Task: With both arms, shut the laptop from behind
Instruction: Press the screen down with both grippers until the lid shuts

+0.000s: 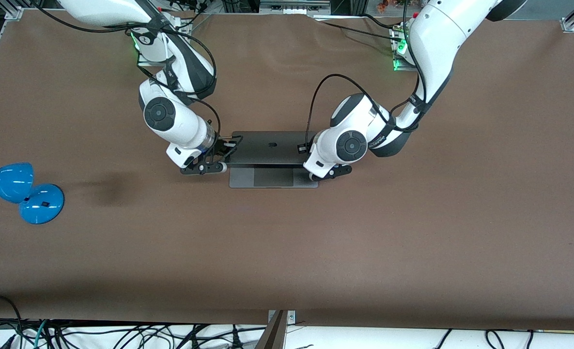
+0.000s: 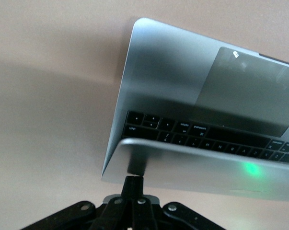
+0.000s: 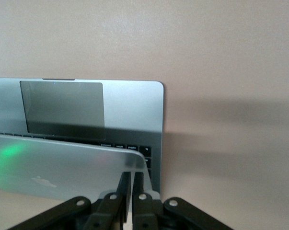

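Here the laptop (image 1: pixel 273 159) lies a little above the middle of the front frame, on the brown table (image 1: pixel 316 252), with its lid tilted far down over the keyboard so that only the trackpad strip shows under the lid's edge. The dark logo on the lid is visible from above. The right gripper (image 1: pixel 219 160) is in the centre-left of this frame, at the lid's corner toward the right arm's end of the table, and its fingers are pressed together, with nothing between them. In the right wrist view the two closed fingertips (image 3: pixel 131 179) touch the lid's back close to its corner, and the keys and trackpad show above the lid's edge. The left gripper (image 1: pixel 314 167) is just right of the centre in the front frame, at the other lid corner, also clenched and holding nothing. In the left wrist view its closed fingers (image 2: pixel 133 184) rest against the lid's rim near the corner, in the lower middle of the picture, and the open gap shows black keys. A green light is reflected on the lid in both wrist views. A blue lamp (image 1: pixel 20 191) lies at the left edge of the front frame, well apart from the laptop.
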Available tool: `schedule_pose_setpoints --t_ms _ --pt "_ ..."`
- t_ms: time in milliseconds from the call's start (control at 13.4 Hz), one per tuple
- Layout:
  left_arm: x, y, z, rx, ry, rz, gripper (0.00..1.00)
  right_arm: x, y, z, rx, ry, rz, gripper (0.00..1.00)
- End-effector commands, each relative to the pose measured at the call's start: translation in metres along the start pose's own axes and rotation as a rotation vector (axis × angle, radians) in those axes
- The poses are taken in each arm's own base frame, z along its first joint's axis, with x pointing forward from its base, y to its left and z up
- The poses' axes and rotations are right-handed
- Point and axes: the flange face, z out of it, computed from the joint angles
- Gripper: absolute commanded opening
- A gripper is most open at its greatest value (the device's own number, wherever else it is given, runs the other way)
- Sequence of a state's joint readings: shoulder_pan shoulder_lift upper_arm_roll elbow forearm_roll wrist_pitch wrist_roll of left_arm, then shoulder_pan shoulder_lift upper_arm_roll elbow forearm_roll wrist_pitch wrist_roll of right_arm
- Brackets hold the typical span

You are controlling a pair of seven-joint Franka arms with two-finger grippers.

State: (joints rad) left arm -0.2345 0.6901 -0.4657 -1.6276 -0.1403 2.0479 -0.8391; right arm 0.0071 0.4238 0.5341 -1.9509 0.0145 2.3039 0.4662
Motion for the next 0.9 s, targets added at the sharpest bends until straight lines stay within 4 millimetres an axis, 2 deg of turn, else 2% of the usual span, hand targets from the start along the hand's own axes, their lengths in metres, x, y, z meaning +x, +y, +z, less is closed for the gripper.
schedule_pose_setpoints --t_ms 0,149,822 --pt "0.007 0.008 0.004 0.020 0.026 -0.003 0.00 0.011 -0.007 0.008 -0.006 0.018 -0.018 0.08" --pt "0.010 0.007 0.002 0.016 0.030 -0.007 0.00 0.013 -0.008 0.017 -0.002 0.028 -0.020 0.08" --pt "0.028 0.007 0.014 0.013 0.037 -0.024 0.00 0.025 -0.009 0.027 -0.001 0.043 -0.034 0.08"
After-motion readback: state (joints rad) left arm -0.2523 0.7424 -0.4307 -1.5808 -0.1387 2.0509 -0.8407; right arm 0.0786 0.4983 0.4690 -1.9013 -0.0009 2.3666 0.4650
